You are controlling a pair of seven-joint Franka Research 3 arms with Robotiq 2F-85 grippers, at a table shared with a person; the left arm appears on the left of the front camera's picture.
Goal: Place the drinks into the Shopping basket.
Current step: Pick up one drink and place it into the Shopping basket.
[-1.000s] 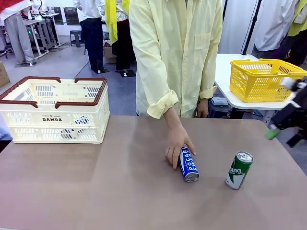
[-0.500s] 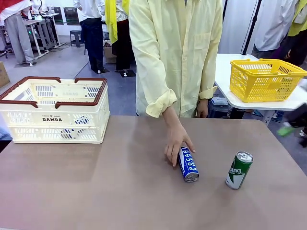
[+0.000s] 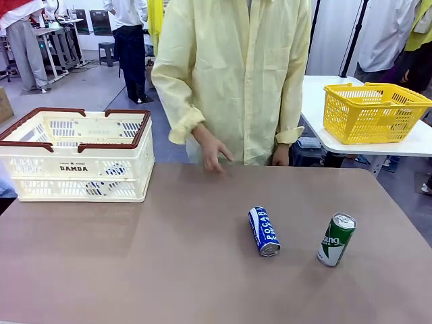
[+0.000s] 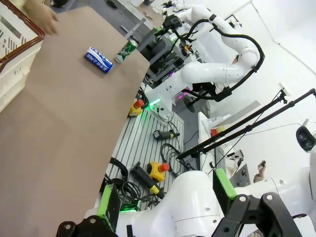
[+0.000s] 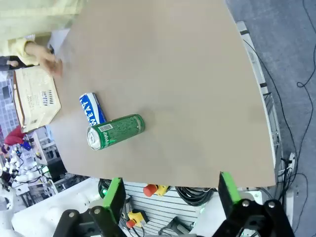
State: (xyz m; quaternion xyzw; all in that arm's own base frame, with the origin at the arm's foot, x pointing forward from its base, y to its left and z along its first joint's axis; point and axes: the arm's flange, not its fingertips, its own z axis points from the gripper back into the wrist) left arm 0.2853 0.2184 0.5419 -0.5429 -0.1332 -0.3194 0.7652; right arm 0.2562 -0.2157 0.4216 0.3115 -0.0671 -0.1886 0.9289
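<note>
Left fingers point(image 4: 105, 200): spread wide apart, with nothing between them and nothing touching them. They hang off the near side of the bench point(image 3: 135, 270), above the robot's white base.
Right fingers point(image 5: 114, 195): spread wide apart and empty, held high over the bench's right near edge with both cans farther off.
Blue Pocari can point(image 3: 264, 231): lying on its side on the bench, right of the middle, with its silver top toward the near edge.
Green can point(image 3: 336, 239): standing upright near the blue can, on its right and not touching it.
Shopping basket point(image 3: 77, 155): at the far left of the bench, well apart from both cans. Blue-and-white shapes show through its slots.
Person's hand point(image 3: 212, 152): open above the bench's far edge, holding nothing.
Yellow mesh basket point(image 3: 371, 111): on a white table at the far right.
</note>
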